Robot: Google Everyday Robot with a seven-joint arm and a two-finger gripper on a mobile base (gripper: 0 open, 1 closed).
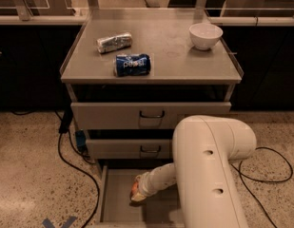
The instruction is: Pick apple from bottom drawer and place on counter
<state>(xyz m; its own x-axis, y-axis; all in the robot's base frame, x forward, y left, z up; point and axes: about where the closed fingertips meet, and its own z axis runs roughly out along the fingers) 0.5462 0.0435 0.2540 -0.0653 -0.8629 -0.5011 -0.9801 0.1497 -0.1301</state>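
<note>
One apple [135, 189] in open bottom drawer [117, 204], touching gripper [137, 196] tip; we cannot tell whether gripper grips it. Far above gripper, counter [170, 56] carries white bowl [205, 35], Pepsi can [132, 64], silvery packet [114, 42].

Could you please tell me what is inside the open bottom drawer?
The bottom drawer holds the end effector, low over its grey floor, with the apple showing orange-red against it. The arm hides the floor beyond them.
</note>
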